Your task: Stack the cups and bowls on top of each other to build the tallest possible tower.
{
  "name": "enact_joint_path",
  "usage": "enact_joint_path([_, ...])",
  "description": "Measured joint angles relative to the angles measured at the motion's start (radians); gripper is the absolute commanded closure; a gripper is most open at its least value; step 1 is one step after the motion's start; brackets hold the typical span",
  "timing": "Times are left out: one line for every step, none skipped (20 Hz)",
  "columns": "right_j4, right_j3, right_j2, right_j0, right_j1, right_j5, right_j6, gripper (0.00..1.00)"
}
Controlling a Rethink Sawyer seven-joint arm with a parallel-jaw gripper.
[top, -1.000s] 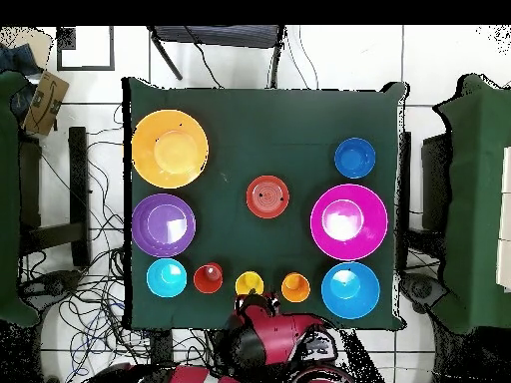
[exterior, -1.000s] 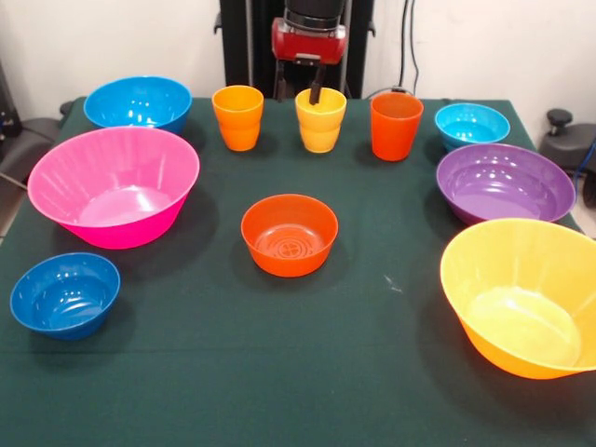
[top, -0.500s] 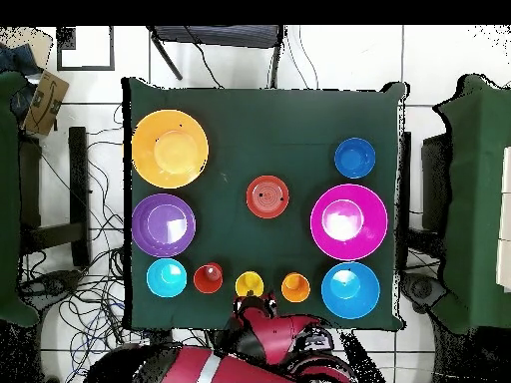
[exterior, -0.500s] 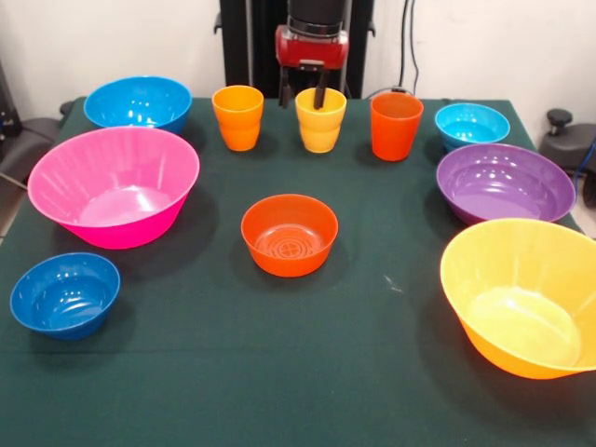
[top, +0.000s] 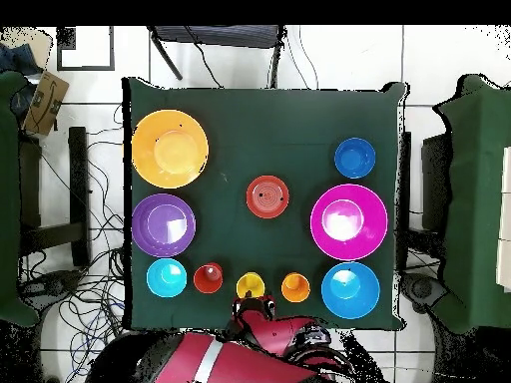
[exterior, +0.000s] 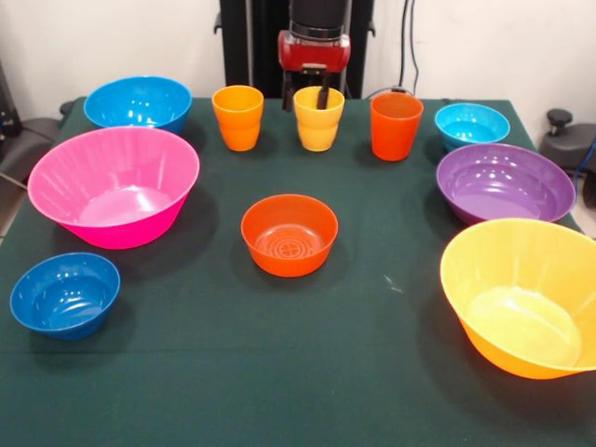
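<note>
Three cups stand in a row at the table's far side: light orange [exterior: 237, 117], yellow [exterior: 318, 118] and red-orange [exterior: 396, 126]. My gripper [exterior: 304, 93] is open at the yellow cup's rim, with one finger [exterior: 323, 96] inside the cup and the other outside its left wall. The small orange-red bowl [exterior: 290, 235] sits alone mid-table. The dark blue bowl [exterior: 65, 294] is at the near left and the cyan bowl [exterior: 472, 125] at the far right. Nothing is stacked. In the overhead view the arm hides the gripper just below the yellow cup [top: 250, 286].
The large pink bowl [exterior: 114, 186] and the medium blue bowl [exterior: 138, 102] stand on the left. The purple bowl [exterior: 505, 182] and the large yellow-orange bowl [exterior: 521, 296] stand on the right, the latter at the table's edge. The robot's pedestal [exterior: 251, 37] rises behind the cups.
The gripper has shifted slightly right and its finger has settled into the yellow cup. The cup has shifted a little. The arm has swung in the overhead view.
</note>
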Motion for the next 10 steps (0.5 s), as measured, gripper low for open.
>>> enact_joint_path([-0.002, 0.000, 0.000, 0.000, 0.002, -0.004, 0.000, 0.00])
enact_joint_path([-0.008, 0.000, 0.000, 0.000, 0.006, -0.010, 0.000, 1.00])
enact_joint_path([-0.010, 0.000, 0.000, -0.001, 0.006, -0.011, 0.000, 1.00])
enact_joint_path([-0.011, 0.000, 0.000, -0.001, 0.006, -0.012, 0.000, 1.00])
enact_joint_path([-0.013, 0.000, 0.000, -0.001, 0.006, -0.013, 0.000, 1.00])
enact_joint_path([-0.019, 0.002, 0.000, -0.001, 0.003, -0.017, 0.000, 1.00])
enact_joint_path([-0.026, 0.004, 0.001, -0.001, -0.001, -0.021, 0.000, 1.00])
enact_joint_path([-0.033, 0.004, 0.001, -0.002, -0.003, -0.025, 0.000, 1.00])
enact_joint_path([-0.039, 0.003, 0.002, -0.003, -0.006, -0.026, 0.000, 1.00])
enact_joint_path([-0.046, 0.004, 0.004, -0.006, -0.011, -0.025, 0.000, 1.00])
